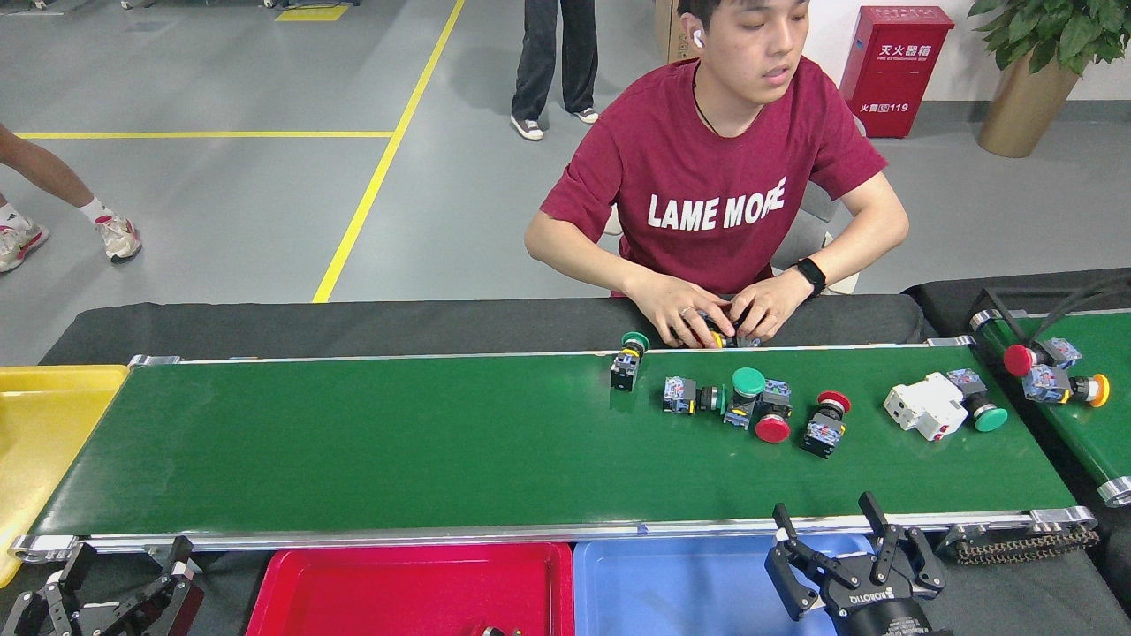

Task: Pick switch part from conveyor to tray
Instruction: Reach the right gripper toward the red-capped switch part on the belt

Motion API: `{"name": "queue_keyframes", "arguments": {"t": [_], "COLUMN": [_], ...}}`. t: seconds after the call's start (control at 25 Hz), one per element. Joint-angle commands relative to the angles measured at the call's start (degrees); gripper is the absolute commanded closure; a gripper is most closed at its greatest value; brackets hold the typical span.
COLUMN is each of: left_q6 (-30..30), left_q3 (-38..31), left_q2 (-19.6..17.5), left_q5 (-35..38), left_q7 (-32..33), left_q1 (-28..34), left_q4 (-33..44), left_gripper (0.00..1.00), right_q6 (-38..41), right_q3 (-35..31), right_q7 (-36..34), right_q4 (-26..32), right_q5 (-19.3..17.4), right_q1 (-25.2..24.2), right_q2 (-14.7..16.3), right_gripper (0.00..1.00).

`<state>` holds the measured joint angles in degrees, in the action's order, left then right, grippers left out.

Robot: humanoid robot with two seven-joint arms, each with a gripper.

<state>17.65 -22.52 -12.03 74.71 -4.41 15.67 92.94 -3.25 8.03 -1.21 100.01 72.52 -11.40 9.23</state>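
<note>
Several switch parts (762,408) lie clustered on the right half of the long green conveyor (353,442), and the right gripper (853,548) hovers empty over its near rail, jaws spread wide, so the pick looks not yet begun; next it likely must reach forward and close on one part. The left gripper (115,592) rests open low at left. A red tray (415,583) and a blue tray (680,583) sit just below; a seated person (716,203) handles parts across the belt, grey floor behind.
</note>
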Motion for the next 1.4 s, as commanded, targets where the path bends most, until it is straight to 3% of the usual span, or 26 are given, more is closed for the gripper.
{"name": "queue_keyframes", "arguments": {"t": [0.0, 0.32, 0.48, 0.6, 0.68, 1.0, 1.12, 1.24, 1.36], "left_q6": [0.1, 0.1, 0.1, 0.28, 0.63, 1.51, 1.42, 1.51, 1.51], "left_q3": [-0.33, -0.24, 0.11, 0.38, 0.73, 10.48, 13.56, 18.22, 23.32], "left_q2": [-0.28, -0.28, -0.28, -0.37, -0.45, -0.89, -0.81, -0.02, 0.25], "left_q5": [-0.01, -0.01, 0.08, 0.08, 0.17, 0.78, 4.56, 9.4, 9.49], "left_q7": [-0.42, -0.42, -0.42, -0.42, -0.42, 0.37, 0.54, 2.04, 4.59], "left_q1": [-0.11, -0.02, -0.11, -0.11, -0.2, -5.2, -8.99, -14.44, -17.86], "left_q4": [0.67, 0.58, 0.76, 0.67, 0.67, 2.69, 2.51, 1.72, -0.39], "left_gripper": [0.0, 0.0, 0.0, 0.0, 0.0, 0.0, 0.0, 0.0, 0.0], "right_q6": [-0.18, -0.53, -5.63, -10.99, -12.66, -16.79, -16.44, -16.44, -16.35], "right_q3": [-0.29, -0.29, 0.41, 3.84, 5.16, 9.2, 10.26, 11.4, 12.01], "right_q7": [-0.63, -0.54, 0.86, 3.41, 3.5, 3.41, 3.32, 3.32, 3.32], "right_q4": [0.89, 0.98, -0.52, -7.45, -12.73, -32.77, -36.82, -37.17, -37.43], "right_q5": [0.07, 0.07, 1.57, 6.84, 8.42, 8.77, 8.51, 8.25, 8.16], "right_q1": [0.32, 0.59, 6.12, 13.59, 17.29, 30.55, 33.02, 33.28, 33.19], "right_q2": [-0.79, -1.94, -3.25, -7.65, -9.58, -15.56, -16.79, -16.88, -16.7], "right_gripper": [0.02, 0.02, 0.03, 0.03, 0.03, 0.03, 0.02, 0.02, 0.02]}}
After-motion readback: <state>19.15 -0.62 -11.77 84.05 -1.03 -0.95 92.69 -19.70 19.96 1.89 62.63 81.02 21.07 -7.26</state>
